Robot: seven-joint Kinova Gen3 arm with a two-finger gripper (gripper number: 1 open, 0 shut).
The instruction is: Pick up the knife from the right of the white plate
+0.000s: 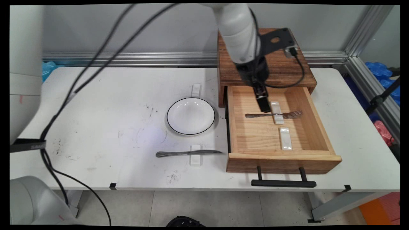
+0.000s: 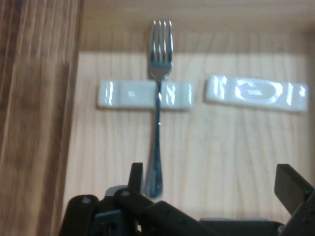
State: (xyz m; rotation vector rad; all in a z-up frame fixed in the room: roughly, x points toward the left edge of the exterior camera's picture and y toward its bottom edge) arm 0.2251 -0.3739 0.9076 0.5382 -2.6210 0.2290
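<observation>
While I hang over the open light-wood drawer (image 1: pixel 249 137) in the main view, my black two-finger gripper (image 1: pixel 264 108) hovers well above its floor, over the handle end of the silver metal fork (image 1: pixel 274 115). That fork lies crosswise in the drawer, tines toward the right wall, resting across a small white ceramic cutlery rest (image 1: pixel 277 112). Second white ceramic rest (image 1: pixel 285 138) lies nearer the drawer front, nothing on it. Drawer is pulled out of a dark brown wooden cabinet (image 1: pixel 287 68) and has a black bar handle (image 1: pixel 283 183) at the front. Left of the drawer on the white table (image 1: pixel 96 105): round white plate with thin black rim (image 1: pixel 190 115), and nearer the table's front edge a silver table knife (image 1: pixel 188 153) lying across a third white rest (image 1: pixel 196 155). Another white rest (image 1: pixel 196 90) sits just behind the plate.

Hand view: fork (image 2: pixel 158 108) runs straight up from me, tines far end, neck on the white rest (image 2: pixel 144 94); the other rest (image 2: pixel 255 92) beside it on the right. My gripper (image 2: pixel 211 182) is spread wide: left finger (image 2: pixel 136 178) just beside the fork's handle tip, right finger (image 2: pixel 291 186) well off to the other side. Not clamped on anything. Dark cabinet wood (image 2: pixel 34 113) fills the left side.
</observation>
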